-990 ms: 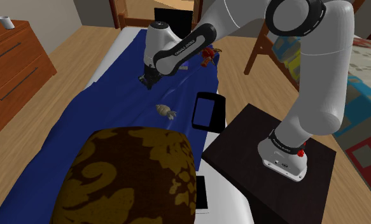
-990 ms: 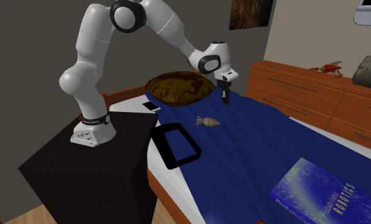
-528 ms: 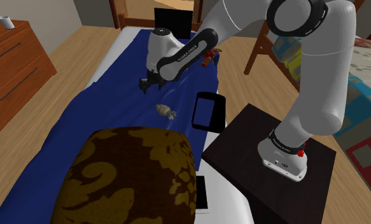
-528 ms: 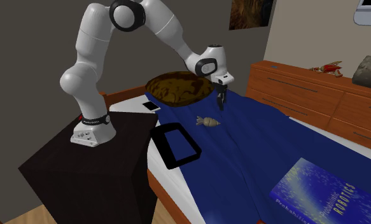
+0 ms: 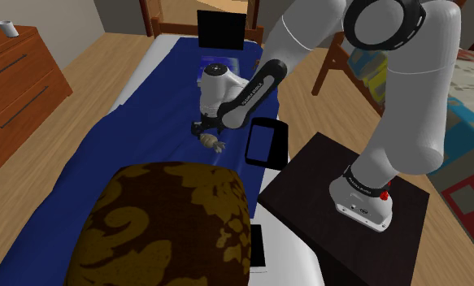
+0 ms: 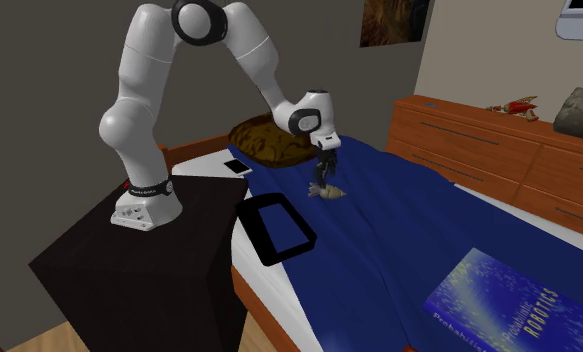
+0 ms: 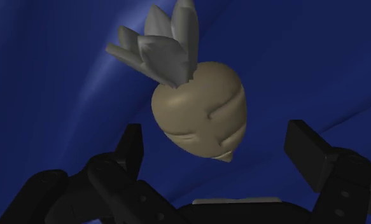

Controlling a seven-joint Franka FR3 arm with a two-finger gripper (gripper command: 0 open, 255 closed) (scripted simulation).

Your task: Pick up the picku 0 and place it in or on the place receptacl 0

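1. Black pincer, fingers wide apart, straddles a beige root with grey leaves. Neither finger touches the root, so it is not held.
2. The root lies on the bed's blue sheet, just beside a black open tray.
3. What changed: a second ago the pincer hung higher and off to one side of the root. It has since swung across and dropped until its fingers flank the root, seen from the shoulder view and the second exterior view.
4. What that means: the approach looks finished. Closing on the root is probably the next step, then lifting.
5. Farther off are a brown patterned pillow, the dark stand and a wooden dresser. Which thing is the receptacle I cannot tell.
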